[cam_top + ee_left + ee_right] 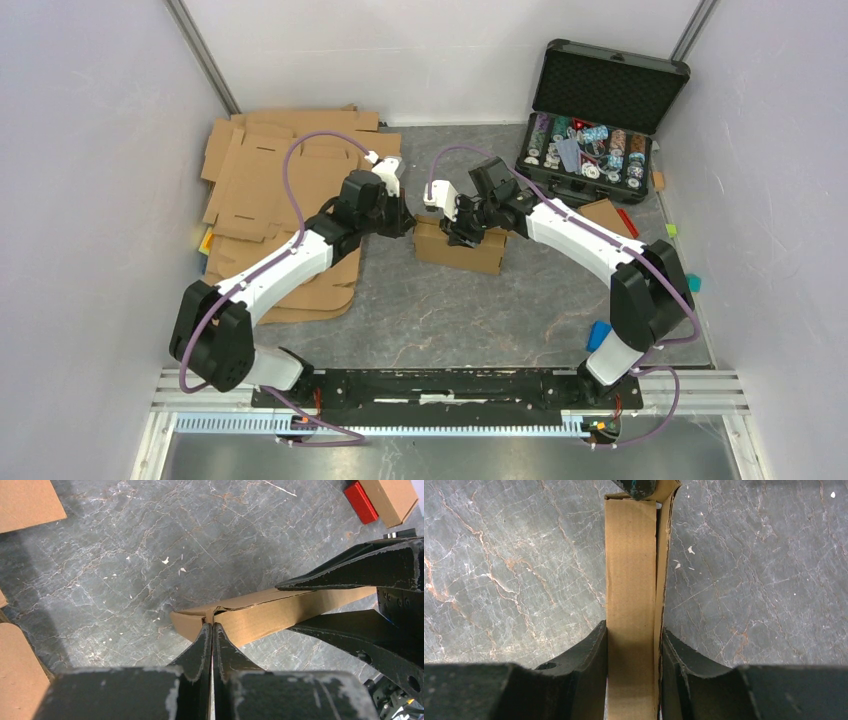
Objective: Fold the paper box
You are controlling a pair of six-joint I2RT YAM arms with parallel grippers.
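The paper box (461,250) is a brown cardboard piece, partly folded, standing on the grey table between both arms. In the right wrist view my right gripper (634,630) is shut across the narrow width of the box (630,570), a finger on each side. Seen from the left wrist, my left gripper (212,626) is shut, with its tips against the near corner of the box (260,617). No cardboard shows between the left fingers. The right gripper's fingers (350,575) straddle both long walls. From above, the left gripper (405,222) is at the box's left end and the right gripper at its middle.
A pile of flat cardboard blanks (270,190) lies at the left. An open black case of poker chips (595,120) stands at the back right. A loose cardboard piece (608,215), a red block (361,502) and a blue item (598,333) lie on the right.
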